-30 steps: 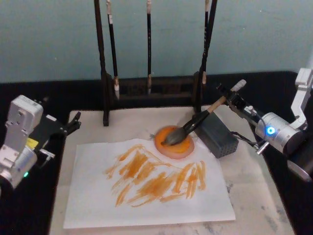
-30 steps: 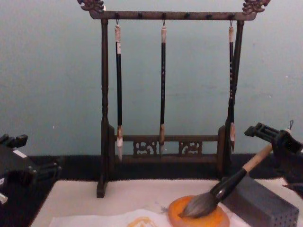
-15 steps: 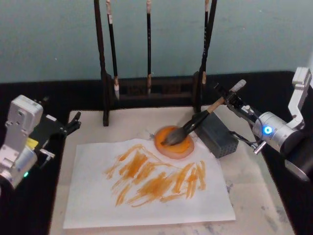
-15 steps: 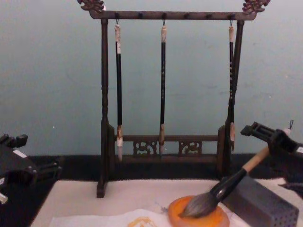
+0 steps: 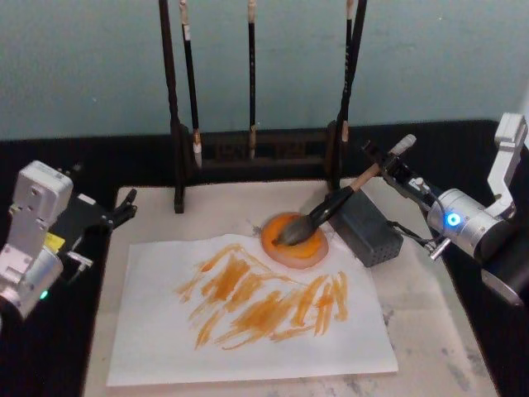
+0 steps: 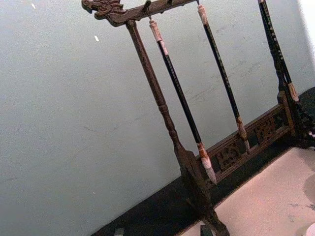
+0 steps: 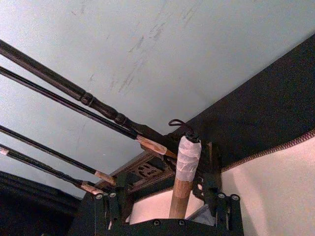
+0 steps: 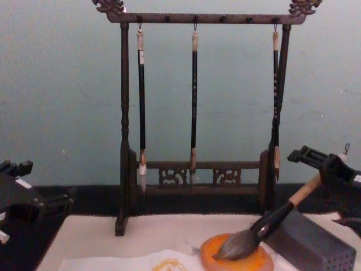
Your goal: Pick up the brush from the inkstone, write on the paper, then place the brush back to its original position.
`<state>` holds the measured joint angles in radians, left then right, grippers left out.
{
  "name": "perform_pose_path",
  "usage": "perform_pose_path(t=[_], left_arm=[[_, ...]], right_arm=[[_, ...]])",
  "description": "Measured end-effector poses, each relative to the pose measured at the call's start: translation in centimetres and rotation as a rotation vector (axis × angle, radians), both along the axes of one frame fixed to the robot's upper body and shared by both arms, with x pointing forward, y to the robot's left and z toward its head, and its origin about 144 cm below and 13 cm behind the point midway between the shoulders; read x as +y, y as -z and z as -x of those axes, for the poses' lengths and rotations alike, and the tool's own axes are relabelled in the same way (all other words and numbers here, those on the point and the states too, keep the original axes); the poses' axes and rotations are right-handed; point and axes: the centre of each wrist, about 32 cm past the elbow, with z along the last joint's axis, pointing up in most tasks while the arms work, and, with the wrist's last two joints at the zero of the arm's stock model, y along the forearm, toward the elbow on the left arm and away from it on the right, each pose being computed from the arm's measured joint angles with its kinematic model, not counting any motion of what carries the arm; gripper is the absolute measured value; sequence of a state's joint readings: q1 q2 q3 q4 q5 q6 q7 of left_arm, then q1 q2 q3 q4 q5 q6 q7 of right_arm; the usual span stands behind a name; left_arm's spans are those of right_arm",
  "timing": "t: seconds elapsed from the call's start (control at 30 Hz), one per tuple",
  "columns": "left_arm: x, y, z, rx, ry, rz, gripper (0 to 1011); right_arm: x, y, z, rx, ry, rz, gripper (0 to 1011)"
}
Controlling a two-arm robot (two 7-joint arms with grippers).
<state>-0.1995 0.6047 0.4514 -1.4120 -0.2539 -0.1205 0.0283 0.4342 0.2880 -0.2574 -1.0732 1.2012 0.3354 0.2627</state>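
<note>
Here, my right jaws are parted on either side of the upper handle of the brush, just below its white end; in my right wrist view the tan shaft stands between the two black fingers with a gap on each side, so I am not clamping it. The brush slants down from there toward my left. Its black ferrule crosses the upper edge of the grey block, and its fat grey-brown tuft lies in the orange ink dish, touching the orange surface. From my chest view the tuft shows flattened against the dish, the handle rising to my right jaws. The dish sits at the far right corner of the paper, a white sheet covered with orange strokes, lying on the beige mat. Behind the dish stands the dark wooden brush stand with thin black brushes hanging from it. My left jaws hover over the black tabletop off the mat's left edge, well apart from the paper, fully open and holding nothing.
</note>
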Motion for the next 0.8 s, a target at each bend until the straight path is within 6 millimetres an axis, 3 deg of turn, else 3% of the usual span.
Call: perform_pose_path(t=[0.23,0.8], left_arm=[[0.00,0.00,0.00,0.000,0.000,0.000,1001],[0.00,0.00,0.00,0.000,0.000,0.000,1001]], right_arm=[[-0.02,0.00,0.01,0.000,0.000,0.000,841],[-0.02,0.01,0.03,0.000,-0.001,0.000,266]])
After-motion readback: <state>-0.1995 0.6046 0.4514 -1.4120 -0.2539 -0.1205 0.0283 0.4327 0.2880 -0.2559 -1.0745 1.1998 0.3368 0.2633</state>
